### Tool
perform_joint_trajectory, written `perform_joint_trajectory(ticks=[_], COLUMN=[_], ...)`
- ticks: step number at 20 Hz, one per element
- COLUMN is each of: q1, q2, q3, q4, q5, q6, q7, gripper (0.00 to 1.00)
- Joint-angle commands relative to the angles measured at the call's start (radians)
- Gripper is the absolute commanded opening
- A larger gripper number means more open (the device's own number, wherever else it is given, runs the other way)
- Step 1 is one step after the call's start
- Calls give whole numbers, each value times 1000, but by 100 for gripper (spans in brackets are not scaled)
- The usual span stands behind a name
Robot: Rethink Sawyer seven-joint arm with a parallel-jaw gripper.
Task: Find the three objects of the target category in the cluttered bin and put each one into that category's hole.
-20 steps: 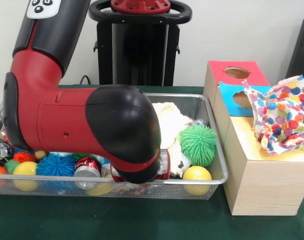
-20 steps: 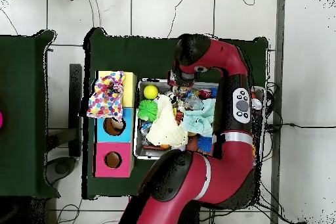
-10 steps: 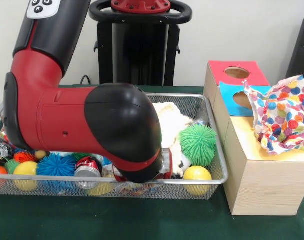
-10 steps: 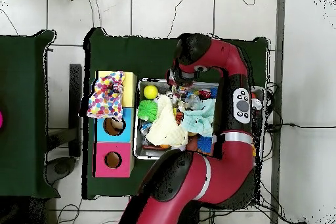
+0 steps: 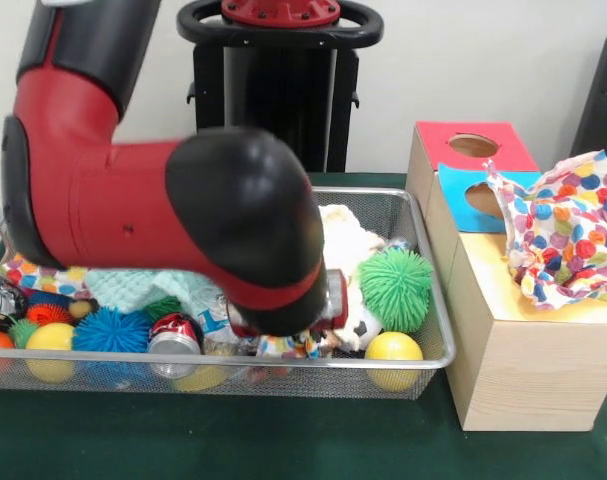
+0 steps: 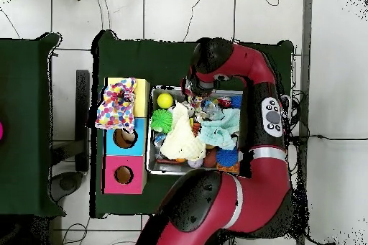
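Note:
The wire-mesh bin [image 5: 423,362] holds balls, cans and cloths; it also shows in the overhead view [image 6: 150,136]. One polka-dot cloth [image 5: 563,235] lies bunched on the yellow-topped box [image 5: 483,268] and hides its hole; it shows from above too [image 6: 116,104]. A second polka-dot cloth [image 5: 31,272] lies at the bin's left. A scrap of polka-dot cloth [image 5: 283,347] shows right under my wrist, at the bin's front. My gripper [image 5: 281,335] is low in the bin, hidden by the black wrist; overhead it sits by the yellow ball's end of the bin [image 6: 194,100].
The bin also holds a mint-green cloth [image 5: 133,290], a cream cloth [image 5: 345,240], a green spiky ball [image 5: 395,288], a yellow ball [image 5: 393,350], a blue spiky ball [image 5: 108,330] and a red can [image 5: 173,335]. The blue-topped box [image 5: 461,185] and red-topped box [image 5: 463,135] stand behind the yellow one.
My arm has risen over the bin. That uncovers the mint-green cloth and the polka-dot cloth at the left, and a polka-dot scrap now shows under the wrist.

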Motion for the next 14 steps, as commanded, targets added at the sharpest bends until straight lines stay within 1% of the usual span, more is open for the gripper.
perform_joint_trajectory(ticks=[1,4,8,11,14], q1=[-42,-48,-63,-80,-96], q2=[-178,-177,-216,-246,-247], q3=[40,48,58,73,108], q4=[295,286,326,354,350], q5=[29,12,11,9,6], q6=[-105,-107,-102,-135,-202], q7=[-182,-190,-203,-226,-257], gripper=[0,0,0,0,0])
